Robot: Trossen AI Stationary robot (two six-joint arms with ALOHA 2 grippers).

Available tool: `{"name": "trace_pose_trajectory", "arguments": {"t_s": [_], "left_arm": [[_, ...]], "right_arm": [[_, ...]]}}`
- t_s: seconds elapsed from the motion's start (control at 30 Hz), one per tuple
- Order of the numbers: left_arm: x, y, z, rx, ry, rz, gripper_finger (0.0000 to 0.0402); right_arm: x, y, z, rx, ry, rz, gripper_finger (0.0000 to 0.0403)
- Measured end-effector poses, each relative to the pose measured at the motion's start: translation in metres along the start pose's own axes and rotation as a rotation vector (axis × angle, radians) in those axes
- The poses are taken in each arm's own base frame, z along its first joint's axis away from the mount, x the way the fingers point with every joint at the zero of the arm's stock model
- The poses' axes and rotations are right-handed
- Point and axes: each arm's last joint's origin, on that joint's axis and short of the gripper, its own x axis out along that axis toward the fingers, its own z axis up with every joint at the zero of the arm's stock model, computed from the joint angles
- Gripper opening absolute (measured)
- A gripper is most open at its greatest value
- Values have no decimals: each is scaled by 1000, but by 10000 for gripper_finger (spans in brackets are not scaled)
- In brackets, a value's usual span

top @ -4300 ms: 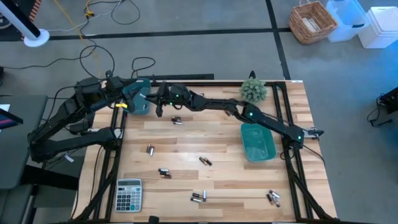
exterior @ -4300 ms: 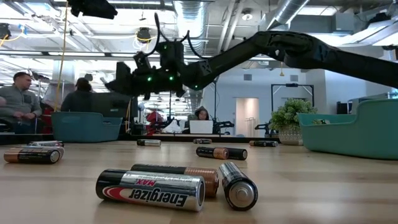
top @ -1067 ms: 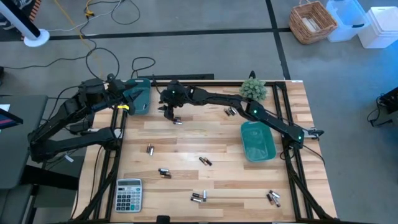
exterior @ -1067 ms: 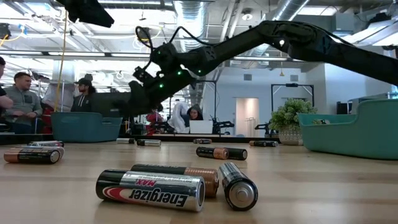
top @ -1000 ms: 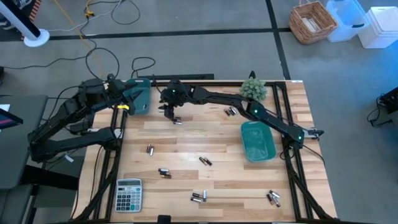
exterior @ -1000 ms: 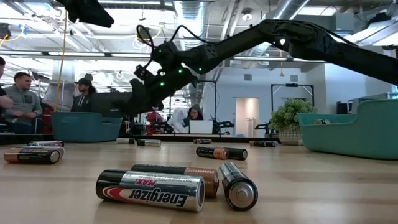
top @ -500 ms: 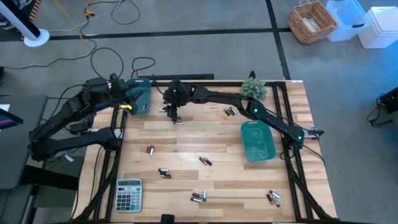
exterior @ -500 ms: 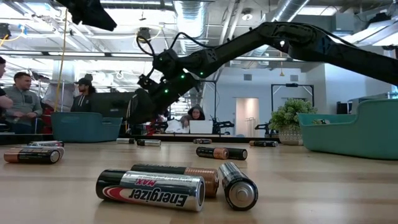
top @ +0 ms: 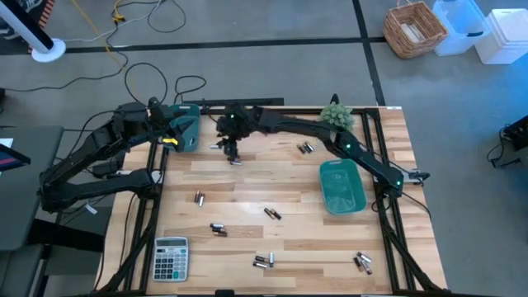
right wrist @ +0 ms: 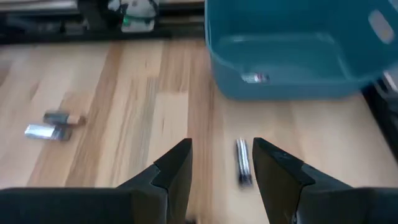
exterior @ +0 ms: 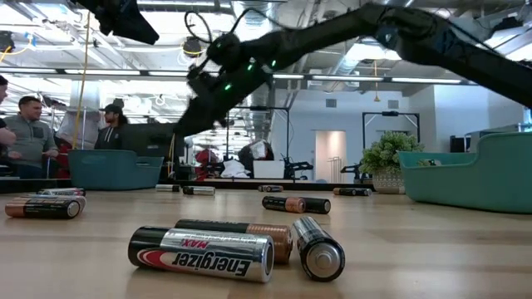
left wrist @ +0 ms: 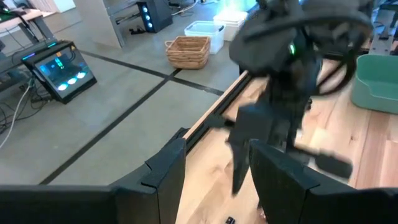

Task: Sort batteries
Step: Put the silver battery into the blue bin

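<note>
Right gripper (top: 230, 153) hovers at the surface's (top: 247, 198) far edge, jaws apart and empty, one battery (right wrist: 242, 161) lying just ahead between them; left gripper (top: 172, 140), jaws apart, waits by the dark-teal bin (top: 185, 130).

I see the desk (top: 280, 194) is of light wood planks with a smooth, slightly satin finish, and the batteries (exterior: 204, 252) on it have glossy metal jackets, silver and dark, some with a copper-coloured end. The two bins, one dark teal (right wrist: 292, 53) and one green (top: 341, 188), look like smooth matt plastic. My arms and the right end effector (right wrist: 219, 165) are matt black plastic or metal, and the basket (top: 415, 29) on the floor is rough woven wicker.
</note>
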Motion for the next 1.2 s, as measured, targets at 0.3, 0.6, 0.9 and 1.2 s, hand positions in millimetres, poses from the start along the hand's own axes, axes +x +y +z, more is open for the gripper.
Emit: {"name": "trace_pose_trajectory", "arguments": {"t_s": [0.3, 0.6, 0.9, 1.2], "left_arm": [[18, -5, -5, 30, 100, -62, 169], [88, -22, -27, 139, 361, -136, 169], [134, -33, -44, 187, 469, -172, 169], [146, -29, -50, 189, 500, -156, 169]], "right_arm": [[-73, -36, 12, 29, 93, -55, 179], [-141, -70, 30, 53, -7, -158, 179], [-210, -81, 57, 8, -218, -181, 176], [-245, -104, 57, -8, -319, -186, 138]]}}
